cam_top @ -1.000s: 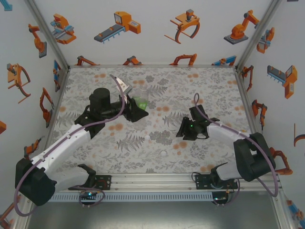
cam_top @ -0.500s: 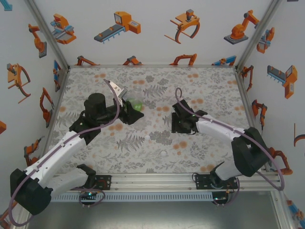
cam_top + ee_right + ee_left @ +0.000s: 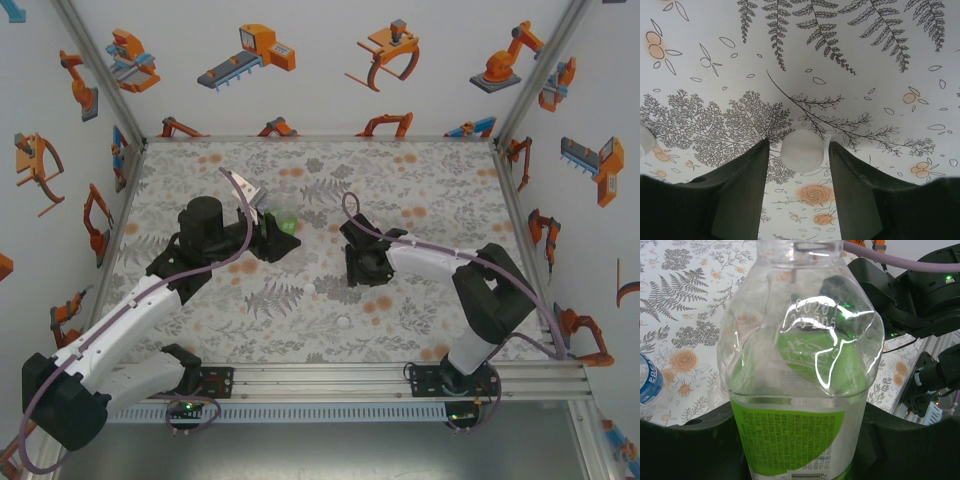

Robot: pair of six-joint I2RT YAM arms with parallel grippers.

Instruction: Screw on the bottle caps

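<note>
Flower-print desk (image 3: 430, 180) inside white walls w/ orange robot drawings. R jaws are open around a white cap (image 3: 801, 150) still lying on the print. L jaws are closed on the green-label bottle (image 3: 800, 370); its neck is open, no cap yet. In the last sec. the R arm has swung from the right side toward the middle, so cap and bottle are near but still apart. I judge the next step is closing the R jaws on the cap. Around: a loose cap (image 3: 310, 288) and a second cap (image 3: 343, 322) on the desk, and a blue-label bottle (image 3: 647, 385) beside. A purple cable (image 3: 890, 261) passes near the neck, maybe in the way.
</note>
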